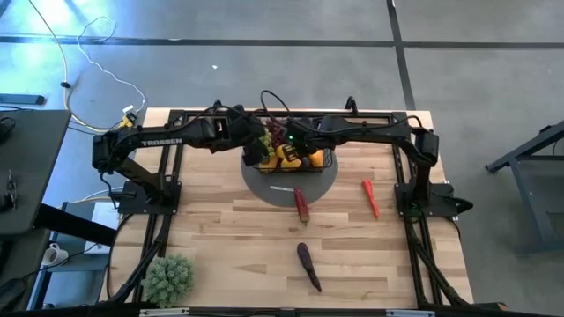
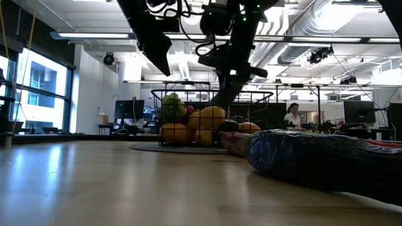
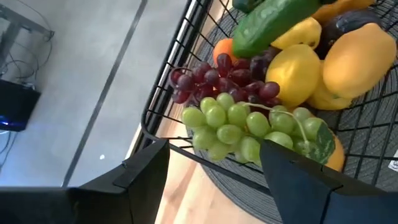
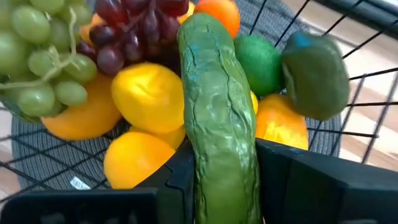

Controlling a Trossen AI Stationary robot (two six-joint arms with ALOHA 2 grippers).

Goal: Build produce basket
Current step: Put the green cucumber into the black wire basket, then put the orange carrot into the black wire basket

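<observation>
The black wire basket (image 1: 324,160) stands on a grey round disc (image 1: 291,187) at the table's far middle. It holds green grapes (image 3: 239,127), purple grapes (image 3: 217,81), lemons (image 4: 149,96), an orange, a lime (image 4: 261,62) and other produce. My right gripper (image 4: 221,162) hangs over the basket, shut on a green cucumber (image 4: 214,93). My left gripper (image 3: 211,149) is open above the basket's left rim, over the green grapes, touching nothing. My right gripper pinches the cucumber's near end (image 4: 227,186) between its two fingers (image 4: 283,177). They come slanting down from the table's right side, and the cucumber runs on past them, along their line. Its free end (image 4: 199,28) reaches over the grapes and lemons.
On the table in front of the basket lie a reddish vegetable (image 1: 301,204), a red chili (image 1: 370,198) to the right and a purple eggplant (image 1: 308,267) nearer the front edge. A green bushy piece (image 1: 167,277) sits at the front left.
</observation>
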